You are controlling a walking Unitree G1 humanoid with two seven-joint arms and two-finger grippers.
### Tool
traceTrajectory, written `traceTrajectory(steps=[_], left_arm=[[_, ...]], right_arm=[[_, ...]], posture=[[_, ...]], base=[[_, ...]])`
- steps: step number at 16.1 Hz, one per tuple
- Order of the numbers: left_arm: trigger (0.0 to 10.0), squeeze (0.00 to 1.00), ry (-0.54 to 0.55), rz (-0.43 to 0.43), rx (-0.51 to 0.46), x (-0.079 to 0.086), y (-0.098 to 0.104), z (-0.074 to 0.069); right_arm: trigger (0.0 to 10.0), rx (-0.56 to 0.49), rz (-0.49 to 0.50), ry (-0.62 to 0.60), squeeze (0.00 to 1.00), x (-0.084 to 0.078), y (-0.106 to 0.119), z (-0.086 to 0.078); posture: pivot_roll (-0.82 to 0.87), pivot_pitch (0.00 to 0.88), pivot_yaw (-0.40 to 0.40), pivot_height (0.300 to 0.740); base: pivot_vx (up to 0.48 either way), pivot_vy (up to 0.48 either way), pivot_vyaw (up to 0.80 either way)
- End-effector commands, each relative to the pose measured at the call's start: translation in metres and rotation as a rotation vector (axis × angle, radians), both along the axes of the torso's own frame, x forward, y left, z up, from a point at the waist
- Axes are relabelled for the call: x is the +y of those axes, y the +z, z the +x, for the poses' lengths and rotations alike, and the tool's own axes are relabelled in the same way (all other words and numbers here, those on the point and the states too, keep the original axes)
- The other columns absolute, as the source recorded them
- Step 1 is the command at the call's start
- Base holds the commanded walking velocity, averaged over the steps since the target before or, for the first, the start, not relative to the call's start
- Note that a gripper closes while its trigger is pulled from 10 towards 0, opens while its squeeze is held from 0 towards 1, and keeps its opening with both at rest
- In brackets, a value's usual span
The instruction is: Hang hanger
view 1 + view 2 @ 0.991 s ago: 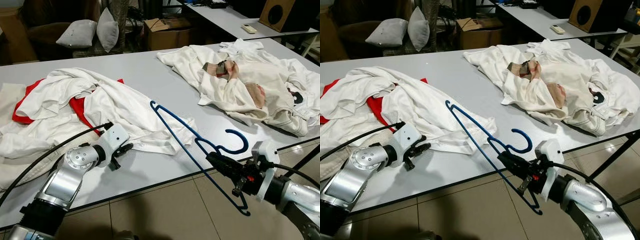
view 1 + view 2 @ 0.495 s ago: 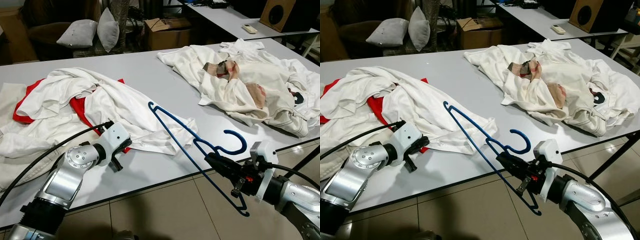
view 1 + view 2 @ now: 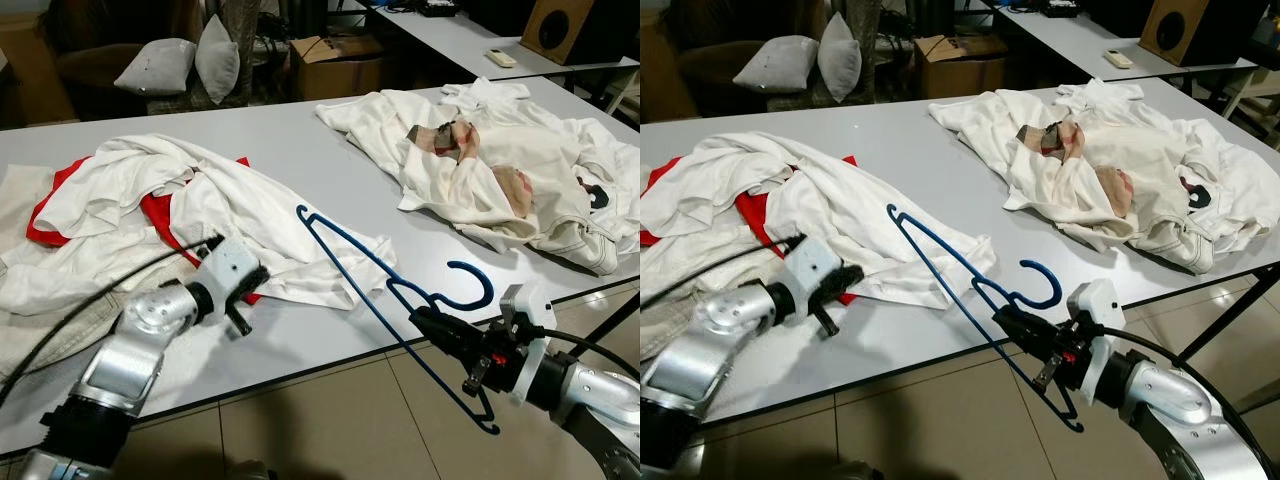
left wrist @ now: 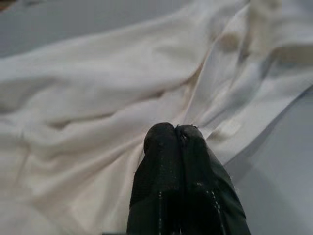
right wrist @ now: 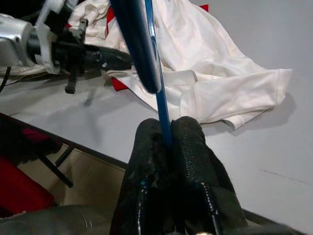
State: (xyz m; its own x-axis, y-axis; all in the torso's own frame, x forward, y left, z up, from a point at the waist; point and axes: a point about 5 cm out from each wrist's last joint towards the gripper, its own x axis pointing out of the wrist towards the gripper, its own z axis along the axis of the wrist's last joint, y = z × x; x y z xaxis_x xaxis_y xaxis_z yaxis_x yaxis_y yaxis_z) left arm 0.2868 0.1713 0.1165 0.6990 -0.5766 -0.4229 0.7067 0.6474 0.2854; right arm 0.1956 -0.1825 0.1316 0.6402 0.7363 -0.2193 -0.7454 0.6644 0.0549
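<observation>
A blue hanger [image 3: 372, 272] is held tilted over the table's front edge, with its hook [image 3: 472, 283] up and its lower corner below the tabletop. My right gripper [image 3: 422, 319] is shut on it near the neck, and the thin blue bar runs between the fingers [image 5: 188, 142]. My left gripper [image 3: 257, 281] is shut, and its tips [image 4: 174, 130] press against the hem of a white garment with red fabric under it [image 3: 215, 205]. I see nothing between its fingers.
A second heap of white clothes [image 3: 500, 165] covers the right part of the grey table [image 3: 300, 150]. Pillows [image 3: 190, 62] and a cardboard box [image 3: 335, 60] stand behind it. Another table with a speaker [image 3: 565, 25] is at the back right. Tiled floor [image 3: 330, 420] lies below the front edge.
My left gripper has moved only slightly at the white garment's hem. The right gripper and hanger have barely moved.
</observation>
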Motion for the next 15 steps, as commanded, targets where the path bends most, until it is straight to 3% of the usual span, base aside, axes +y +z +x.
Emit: traceTrajectory(steps=[1, 4, 6, 7, 8, 9, 15], left_arm=[[0.0, 0.00, -0.047, -0.007, 0.002, 0.000, 0.003, -0.004], [0.0, 0.00, -0.078, 0.014, 0.008, 0.004, 0.007, -0.008], [0.0, 0.00, -0.045, 0.057, -0.035, 0.003, 0.008, -0.001], [10.0, 0.00, -0.018, 0.063, -0.054, 0.000, 0.007, 0.003], [10.0, 0.05, -0.028, 0.054, -0.057, -0.004, 0.006, 0.005], [10.0, 1.00, -0.052, 0.030, -0.051, -0.011, 0.005, 0.005], [10.0, 1.00, 0.020, 0.113, -0.091, -0.012, -0.006, 0.019]], right_arm=[[10.0, 0.013, -0.017, 0.004, 0.00, -0.002, -0.001, -0.001], [10.0, 0.016, -0.016, 0.004, 0.00, -0.002, -0.002, -0.002], [10.0, 0.016, -0.016, 0.008, 0.00, -0.001, -0.002, -0.002], [10.0, 0.015, -0.016, 0.010, 0.00, 0.000, -0.002, -0.001], [10.0, 0.015, -0.017, 0.010, 0.00, 0.000, -0.002, -0.001], [10.0, 0.015, -0.020, 0.009, 0.00, 0.000, -0.002, -0.001], [10.0, 0.016, -0.040, -0.072, 0.00, -0.013, -0.005, -0.002]], posture=[[0.02, 0.000, -0.010, 0.740], [0.03, 0.000, -0.010, 0.740], [0.03, 0.000, -0.009, 0.740], [0.02, 0.000, -0.008, 0.740], [0.02, 0.000, -0.008, 0.740], [0.02, 0.000, -0.007, 0.740], [-0.01, 0.000, 0.010, 0.740]], base=[[0.000, 0.000, 0.00], [0.000, 0.000, 0.00], [0.000, 0.000, 0.00], [0.000, 0.000, 0.00], [0.000, 0.000, 0.00], [0.000, 0.000, 0.00], [0.000, 0.000, 0.00]])
